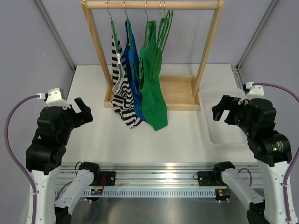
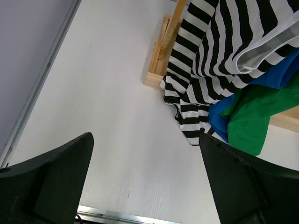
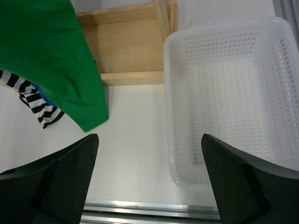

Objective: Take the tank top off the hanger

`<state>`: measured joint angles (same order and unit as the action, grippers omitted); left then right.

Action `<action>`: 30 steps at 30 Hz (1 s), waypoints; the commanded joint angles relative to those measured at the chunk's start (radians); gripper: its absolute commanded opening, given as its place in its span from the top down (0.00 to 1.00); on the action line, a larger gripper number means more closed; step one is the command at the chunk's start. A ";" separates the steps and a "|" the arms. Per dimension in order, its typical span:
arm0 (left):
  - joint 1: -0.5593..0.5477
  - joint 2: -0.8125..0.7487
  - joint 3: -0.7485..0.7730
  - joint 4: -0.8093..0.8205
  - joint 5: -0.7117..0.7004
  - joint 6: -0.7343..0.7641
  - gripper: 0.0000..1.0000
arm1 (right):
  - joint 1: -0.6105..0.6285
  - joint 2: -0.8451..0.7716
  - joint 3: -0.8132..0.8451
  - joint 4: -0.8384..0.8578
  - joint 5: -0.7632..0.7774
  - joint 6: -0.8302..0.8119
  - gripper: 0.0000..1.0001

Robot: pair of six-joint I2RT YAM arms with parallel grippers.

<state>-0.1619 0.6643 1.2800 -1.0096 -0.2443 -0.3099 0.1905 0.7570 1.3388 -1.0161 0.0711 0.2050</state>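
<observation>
Three tank tops hang on green hangers from a wooden rack (image 1: 152, 5): a black-and-white striped one (image 1: 122, 93) on the left, a blue one (image 1: 134, 60) in the middle, a green one (image 1: 153, 88) on the right. Two empty green hangers hang just right of the green top. My left gripper (image 1: 83, 112) is open and empty, at the left, apart from the clothes. My right gripper (image 1: 223, 110) is open and empty at the right. The striped top (image 2: 210, 56) and green top (image 3: 51, 60) show in the wrist views.
A white plastic basket (image 1: 219, 116) stands on the table right of the rack, under my right gripper; it also shows in the right wrist view (image 3: 224, 93). The rack's wooden base (image 1: 180, 93) lies behind the hanging hems. A metal rail (image 1: 154, 179) runs along the near edge.
</observation>
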 commanded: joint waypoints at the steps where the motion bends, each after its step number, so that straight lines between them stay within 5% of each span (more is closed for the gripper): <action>1: -0.004 0.015 0.016 0.014 -0.023 0.014 0.01 | 0.003 0.002 0.026 0.031 0.022 -0.004 0.00; 13: -0.004 0.128 0.113 0.042 0.086 0.000 0.01 | 0.001 0.002 -0.015 0.080 -0.117 0.048 0.00; 20: -0.013 0.325 0.368 0.094 0.295 -0.055 0.01 | 0.003 0.013 -0.033 0.105 -0.212 0.068 0.01; 30: -0.134 0.705 0.795 0.149 0.211 -0.012 0.01 | 0.003 0.007 -0.035 0.117 -0.317 0.085 0.01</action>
<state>-0.2829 1.2728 1.9553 -0.9192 -0.0139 -0.3580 0.1905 0.7681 1.3010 -0.9459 -0.1806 0.2771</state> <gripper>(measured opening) 0.988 0.993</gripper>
